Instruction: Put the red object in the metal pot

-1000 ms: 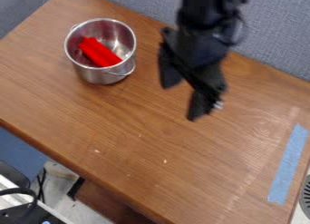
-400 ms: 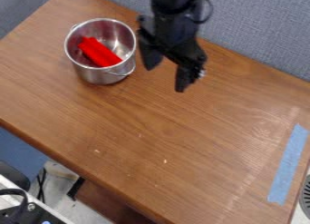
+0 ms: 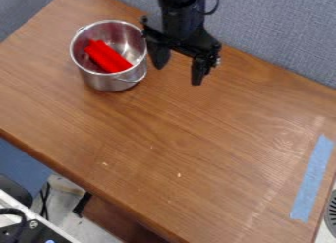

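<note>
The red object [image 3: 106,57] lies inside the metal pot [image 3: 130,37], a shiny silver round pot standing at the back left of the wooden table. My gripper [image 3: 179,67] hangs just right of the pot, above the table surface. Its two black fingers stand wide apart, open, with nothing between them. The arm rises from it toward the back edge.
The wooden table [image 3: 184,158] runs down to a front edge at the lower left. A strip of blue tape [image 3: 311,175] lies on its right side. A grey wall stands behind the table.
My gripper has moved left and toward the back, from mid-table to right beside the pot. It stayed open. The red object has stayed in the pot.
</note>
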### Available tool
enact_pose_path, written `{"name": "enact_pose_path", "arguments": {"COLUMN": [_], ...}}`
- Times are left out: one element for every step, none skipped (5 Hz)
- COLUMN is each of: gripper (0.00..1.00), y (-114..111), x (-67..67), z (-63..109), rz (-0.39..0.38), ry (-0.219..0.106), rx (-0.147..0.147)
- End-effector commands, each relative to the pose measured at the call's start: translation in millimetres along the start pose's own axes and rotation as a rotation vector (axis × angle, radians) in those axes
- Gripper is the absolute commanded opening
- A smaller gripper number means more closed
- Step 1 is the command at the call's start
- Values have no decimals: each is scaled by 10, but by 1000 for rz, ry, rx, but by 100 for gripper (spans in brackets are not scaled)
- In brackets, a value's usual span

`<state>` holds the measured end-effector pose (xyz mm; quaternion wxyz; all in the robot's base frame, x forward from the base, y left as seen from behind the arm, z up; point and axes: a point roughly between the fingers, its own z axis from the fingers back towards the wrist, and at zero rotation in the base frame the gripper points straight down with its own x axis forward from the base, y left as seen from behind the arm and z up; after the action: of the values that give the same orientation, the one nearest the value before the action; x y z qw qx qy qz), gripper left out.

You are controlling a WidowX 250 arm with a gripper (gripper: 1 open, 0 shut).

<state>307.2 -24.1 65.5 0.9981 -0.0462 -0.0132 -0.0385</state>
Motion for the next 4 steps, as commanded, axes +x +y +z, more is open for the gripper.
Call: {"name": "enact_pose_path", "arguments": {"gripper": [100,100,100,100], "y": [-231,-242,-12,-362], "x": [202,-77,-331,-421], "z": [118,-258,-447,-328], "rz": [-128,-169,-164,-85], "ry": [-21,-14,11,-78], "rx": [-19,-49,-59,-35]}}
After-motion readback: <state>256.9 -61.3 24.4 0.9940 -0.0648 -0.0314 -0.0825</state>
